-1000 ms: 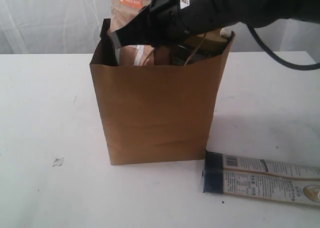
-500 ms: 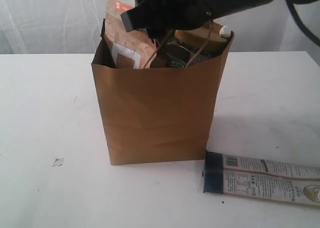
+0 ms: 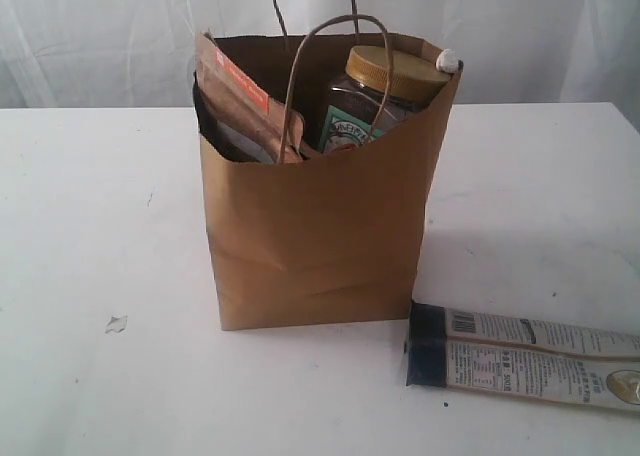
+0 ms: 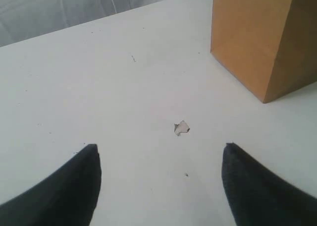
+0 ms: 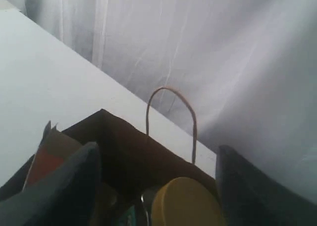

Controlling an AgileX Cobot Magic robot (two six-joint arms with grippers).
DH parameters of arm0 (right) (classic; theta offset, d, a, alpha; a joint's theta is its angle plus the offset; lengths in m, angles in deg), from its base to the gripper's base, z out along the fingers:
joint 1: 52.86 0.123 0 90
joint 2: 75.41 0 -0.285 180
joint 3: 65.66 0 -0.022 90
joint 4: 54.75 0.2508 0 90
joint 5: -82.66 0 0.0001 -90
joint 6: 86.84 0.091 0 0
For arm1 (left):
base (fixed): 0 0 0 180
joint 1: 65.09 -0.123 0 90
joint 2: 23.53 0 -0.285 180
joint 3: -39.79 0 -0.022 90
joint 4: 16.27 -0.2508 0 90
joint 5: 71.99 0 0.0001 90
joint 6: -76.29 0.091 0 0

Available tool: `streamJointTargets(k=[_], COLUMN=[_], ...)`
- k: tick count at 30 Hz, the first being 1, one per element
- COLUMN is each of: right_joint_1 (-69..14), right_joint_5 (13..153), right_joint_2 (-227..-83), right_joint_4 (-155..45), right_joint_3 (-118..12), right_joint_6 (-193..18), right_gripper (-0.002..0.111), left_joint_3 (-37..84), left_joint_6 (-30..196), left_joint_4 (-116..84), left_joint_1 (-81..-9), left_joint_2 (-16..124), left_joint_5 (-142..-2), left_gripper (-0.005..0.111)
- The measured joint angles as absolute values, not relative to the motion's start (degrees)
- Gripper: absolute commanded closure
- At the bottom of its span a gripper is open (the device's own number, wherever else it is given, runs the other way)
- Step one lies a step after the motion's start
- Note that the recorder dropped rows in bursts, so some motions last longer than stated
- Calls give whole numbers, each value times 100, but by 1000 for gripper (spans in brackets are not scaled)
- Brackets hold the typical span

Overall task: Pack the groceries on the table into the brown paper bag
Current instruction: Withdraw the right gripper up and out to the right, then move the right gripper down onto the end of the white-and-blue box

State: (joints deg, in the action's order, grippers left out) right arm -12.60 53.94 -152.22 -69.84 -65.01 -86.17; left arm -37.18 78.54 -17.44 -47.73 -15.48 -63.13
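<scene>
The long white-blue packet [image 3: 525, 361] lies flat on the tabletop [image 3: 90, 226], at four o'clock from the brown paper bag [image 3: 320, 236]. It seems light, limp and slippery, so a grip across its middle looks best. The left pincer [image 4: 158, 154] and the right pincer [image 5: 156, 156] are spread, empty.

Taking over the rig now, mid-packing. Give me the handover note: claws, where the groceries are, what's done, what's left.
Left claw: open, empty, over the table beside the brown paper bag.
Right claw: open, empty, above the bag's mouth.
Done: brown-orange pouch, gold-lidded jar and a white cap show inside the bag.
Left to pack: long white-blue packet, lying on the table beside the bag.
</scene>
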Motion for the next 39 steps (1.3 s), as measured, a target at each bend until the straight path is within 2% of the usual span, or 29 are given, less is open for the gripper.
streamJointTargets(k=[6, 10, 24, 33, 39], right_joint_1=[-1280, -1280, -1280, -1280, -1280], right_joint_5=[5343, 5101, 1784, 1287, 1300], right_joint_2=[-14984, -14901, -13939, -13697, -13892], right_joint_4=[-7194, -7229, -8385, -7878, -7543], right_joint_3=[-6501, -6513, -7199, -5917, -4692], right_joint_6=[-8631, -8620, -8747, -9782, -10403], right_gripper=[46, 52, 52, 40, 40], left_joint_3=[-3718, -3718, -3718, -3718, -3718], left_joint_6=[7854, 7854, 7854, 7854, 7854], left_joint_4=[-1744, -1744, -1744, -1744, -1744], left_joint_1=[-4773, -4773, -4773, -4773, -4773], left_joint_2=[-1548, -1548, -1548, -1548, -1548], left_joint_5=[-6313, -6313, -6313, -6313, -6313], left_gripper=[36, 36, 36, 36, 36])
